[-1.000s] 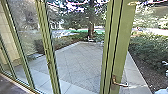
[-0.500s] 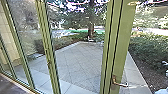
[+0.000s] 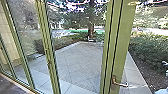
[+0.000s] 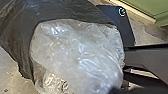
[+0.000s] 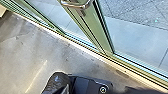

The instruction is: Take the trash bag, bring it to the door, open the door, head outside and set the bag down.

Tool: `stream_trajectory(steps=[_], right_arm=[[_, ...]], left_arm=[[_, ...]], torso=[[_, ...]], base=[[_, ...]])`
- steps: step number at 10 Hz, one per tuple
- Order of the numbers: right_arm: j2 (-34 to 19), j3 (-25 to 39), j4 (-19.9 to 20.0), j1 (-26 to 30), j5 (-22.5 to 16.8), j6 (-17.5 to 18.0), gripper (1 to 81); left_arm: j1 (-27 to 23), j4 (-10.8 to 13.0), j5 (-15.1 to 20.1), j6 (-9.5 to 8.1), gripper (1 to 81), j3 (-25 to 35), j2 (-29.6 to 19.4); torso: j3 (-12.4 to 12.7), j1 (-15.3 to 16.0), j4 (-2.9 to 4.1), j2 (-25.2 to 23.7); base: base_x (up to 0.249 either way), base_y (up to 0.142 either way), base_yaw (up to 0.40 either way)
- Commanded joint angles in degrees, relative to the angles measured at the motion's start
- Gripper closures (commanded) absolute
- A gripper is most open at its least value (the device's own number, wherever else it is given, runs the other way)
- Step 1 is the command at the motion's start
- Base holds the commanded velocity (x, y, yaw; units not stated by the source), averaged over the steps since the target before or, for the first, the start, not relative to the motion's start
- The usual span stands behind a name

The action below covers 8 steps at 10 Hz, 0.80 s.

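The left fingers (image 4: 113, 90) seem closed on the trash bag (image 4: 77, 52); the right gripper's state I cannot tell. Door-opening seems in hand, calling for a careful reach to the handle (image 3: 120, 84) ahead.

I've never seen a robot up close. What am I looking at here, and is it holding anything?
This is a wheeled robot with two arms. The head picture, taken from high up, looks past green frames and glass to a paved yard; a door handle is at the right. The left wrist camera shows the trash bag close up, clear and crinkled, beside dark plastic. It is probably being carried, though I cannot see the grip. The right wrist camera looks down on grey floor.
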Motion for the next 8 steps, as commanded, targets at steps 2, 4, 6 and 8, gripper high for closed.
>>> stream_trajectory(steps=[2,4,6,8], right_arm=[[3.43,-5.06,1.65,10.45,-8.55,3.42,1.0],[5.29,-6.22,1.21,13.17,-10.05,5.09,1.0],[7.22,-7.53,0.50,14.67,-11.29,6.50,1.0],[9.33,-9.64,0.42,15.29,-11.37,6.94,1.0]], left_arm=[[-2.32,-0.42,3.51,0.14,81.1,0.39,-0.03],[-2.32,-0.51,3.51,0.14,81.1,0.39,0.06],[-2.32,-0.51,3.51,0.14,81.1,0.39,0.06],[-2.32,-0.51,3.51,0.14,81.1,0.39,0.06]], torso=[[0.00,0.05,0.00,0.00],[0.00,0.05,0.00,0.00],[-0.02,0.05,0.00,0.00],[-0.02,0.06,0.00,0.02]], base=[[0.000,0.000,0.000],[0.000,0.000,0.000],[0.000,0.000,0.000],[0.000,0.000,0.000]])
